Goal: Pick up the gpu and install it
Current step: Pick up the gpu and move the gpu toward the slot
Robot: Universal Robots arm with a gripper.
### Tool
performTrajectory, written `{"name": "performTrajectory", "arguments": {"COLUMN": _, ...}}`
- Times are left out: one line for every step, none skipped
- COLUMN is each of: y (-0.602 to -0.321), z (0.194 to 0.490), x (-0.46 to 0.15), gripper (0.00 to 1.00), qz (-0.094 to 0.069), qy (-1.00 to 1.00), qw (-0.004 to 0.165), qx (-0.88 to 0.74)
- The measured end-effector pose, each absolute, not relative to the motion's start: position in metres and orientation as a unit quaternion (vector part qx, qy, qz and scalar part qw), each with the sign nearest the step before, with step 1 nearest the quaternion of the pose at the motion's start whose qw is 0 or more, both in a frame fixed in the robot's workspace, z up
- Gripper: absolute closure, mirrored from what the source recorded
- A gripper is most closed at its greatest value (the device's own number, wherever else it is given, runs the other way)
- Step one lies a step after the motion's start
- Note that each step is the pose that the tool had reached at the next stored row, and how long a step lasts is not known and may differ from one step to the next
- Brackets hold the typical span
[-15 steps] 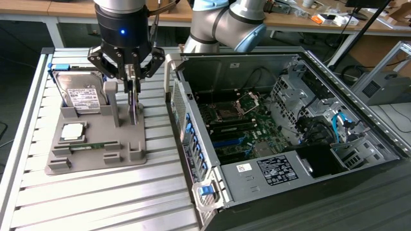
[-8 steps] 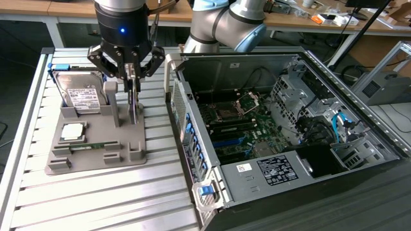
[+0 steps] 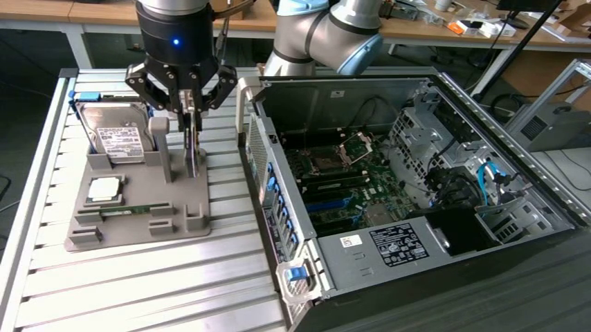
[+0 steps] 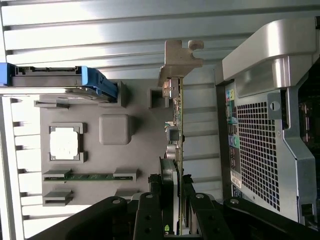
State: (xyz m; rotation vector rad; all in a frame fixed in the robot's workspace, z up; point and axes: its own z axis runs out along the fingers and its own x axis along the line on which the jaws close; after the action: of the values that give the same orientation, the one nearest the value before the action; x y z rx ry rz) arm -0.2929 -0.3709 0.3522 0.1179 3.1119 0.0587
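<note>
The gpu [image 3: 193, 149] stands on edge as a slim dark blade over the grey holder tray [image 3: 138, 234], at the exterior view's left of the open computer case [image 3: 517, 200]. My gripper [image 3: 190, 111] comes down on it from above and is shut on its upper edge. In the wrist view the gpu [image 4: 178, 125] shows as a thin green board with its silver end bracket [image 4: 177, 60] at the far end. The gripper [image 4: 175, 202] clamps it, one finger [image 4: 150, 205] on each side. Whether its lower edge still sits in the tray's slot, I cannot tell.
The tray also holds a silver hard drive [image 3: 118, 135] with blue rails [image 4: 97, 82], a square processor [image 3: 104, 188] [image 4: 64, 142] and a narrow green memory strip [image 3: 134, 209] [image 4: 90, 176]. The case's perforated rear panel [image 4: 257, 150] stands close beside the card. The motherboard [image 3: 337, 187] lies inside the case.
</note>
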Motion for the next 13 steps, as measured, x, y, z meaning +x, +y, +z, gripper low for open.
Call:
{"name": "performTrajectory", "arguments": {"y": -0.3709, "z": 0.3524, "x": -0.2929, "gripper": 0.73, "qz": 0.019, "qy": 0.999, "qw": 0.013, "qx": 0.038}}
{"name": "performTrajectory", "arguments": {"y": -0.3709, "z": 0.3526, "x": -0.2929, "gripper": 0.73, "qz": 0.019, "qy": 0.999, "qw": 0.013, "qx": 0.038}}
{"name": "performTrajectory", "arguments": {"y": -0.3709, "z": 0.3529, "x": -0.2929, "gripper": 0.73, "qz": 0.019, "qy": 0.999, "qw": 0.013, "qx": 0.038}}
{"name": "performTrajectory", "arguments": {"y": -0.3709, "z": 0.353, "x": -0.2929, "gripper": 0.73, "qz": 0.019, "qy": 0.999, "qw": 0.013, "qx": 0.038}}
{"name": "performTrajectory", "arguments": {"y": -0.3709, "z": 0.3532, "x": -0.2929, "gripper": 0.73, "qz": 0.019, "qy": 0.999, "qw": 0.013, "qx": 0.038}}
{"name": "performTrajectory", "arguments": {"y": -0.3709, "z": 0.3534, "x": -0.2929, "gripper": 0.73, "qz": 0.019, "qy": 0.999, "qw": 0.013, "qx": 0.038}}
{"name": "performTrajectory", "arguments": {"y": -0.3709, "z": 0.3536, "x": -0.2929, "gripper": 0.73, "qz": 0.019, "qy": 0.999, "qw": 0.013, "qx": 0.038}}
{"name": "performTrajectory", "arguments": {"y": -0.371, "z": 0.3538, "x": -0.2929, "gripper": 0.73, "qz": 0.019, "qy": 0.999, "qw": 0.013, "qx": 0.038}}
{"name": "performTrajectory", "arguments": {"y": -0.3711, "z": 0.354, "x": -0.2929, "gripper": 0.73, "qz": 0.019, "qy": 0.999, "qw": 0.013, "qx": 0.038}}
{"name": "performTrajectory", "arguments": {"y": -0.3712, "z": 0.3543, "x": -0.2929, "gripper": 0.73, "qz": 0.02, "qy": 0.999, "qw": 0.013, "qx": 0.038}}
{"name": "performTrajectory", "arguments": {"y": -0.3712, "z": 0.3543, "x": -0.2929, "gripper": 0.73, "qz": 0.021, "qy": 0.999, "qw": 0.013, "qx": 0.038}}
{"name": "performTrajectory", "arguments": {"y": -0.3712, "z": 0.3543, "x": -0.2929, "gripper": 0.73, "qz": 0.021, "qy": 0.999, "qw": 0.013, "qx": 0.038}}
{"name": "performTrajectory", "arguments": {"y": -0.3713, "z": 0.3545, "x": -0.2929, "gripper": 0.73, "qz": 0.021, "qy": 0.999, "qw": 0.013, "qx": 0.038}}
